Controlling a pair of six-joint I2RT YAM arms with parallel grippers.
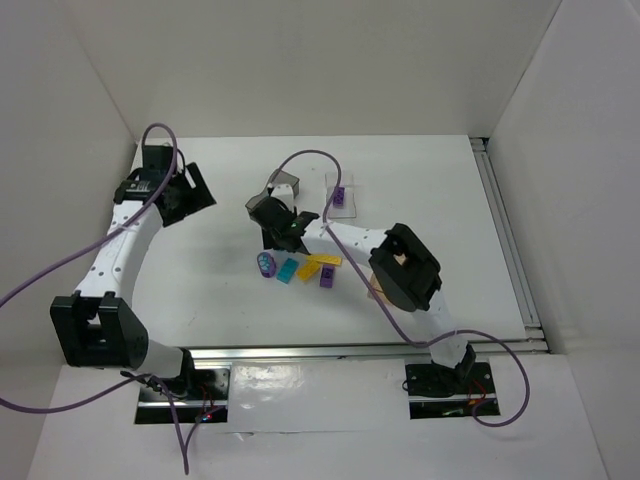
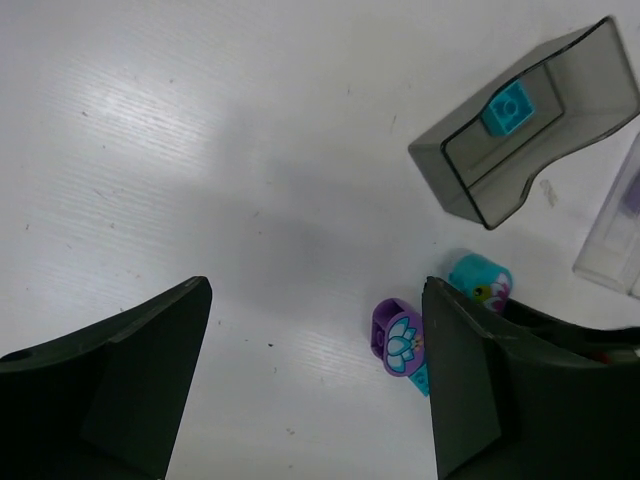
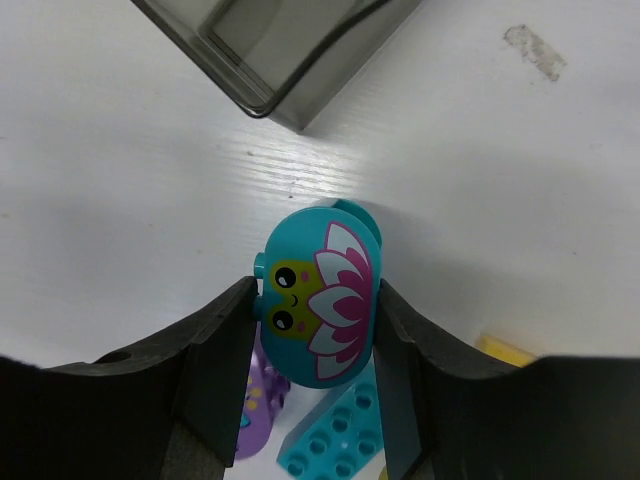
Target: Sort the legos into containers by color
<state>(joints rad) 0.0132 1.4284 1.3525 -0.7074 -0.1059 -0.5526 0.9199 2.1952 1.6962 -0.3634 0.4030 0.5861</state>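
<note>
Just short of the smoky grey tray [image 3: 340, 70], right fingers [image 3: 222, 370] clamp the teal round lotus-printed piece [image 3: 318, 290] across its sides, probably light, rigid, slick plastic, likely to pivot if pinched off-centre; left fingers [image 2: 130, 380] spread wide, empty.

Both arms same build: left arm [image 1: 112, 258] and right arm [image 1: 348, 238] have white link shells and chunky black joint housings. A row of small dark dots runs along the white links; screws or holes, can't tell. One purple cable [image 1: 40, 280] per arm loops back from behind the gripper to the base. Left gripper [image 2: 318, 290] and right gripper [image 3: 315, 300]: matte black wedge fingers [image 2: 130, 370], flat inner faces.
</note>
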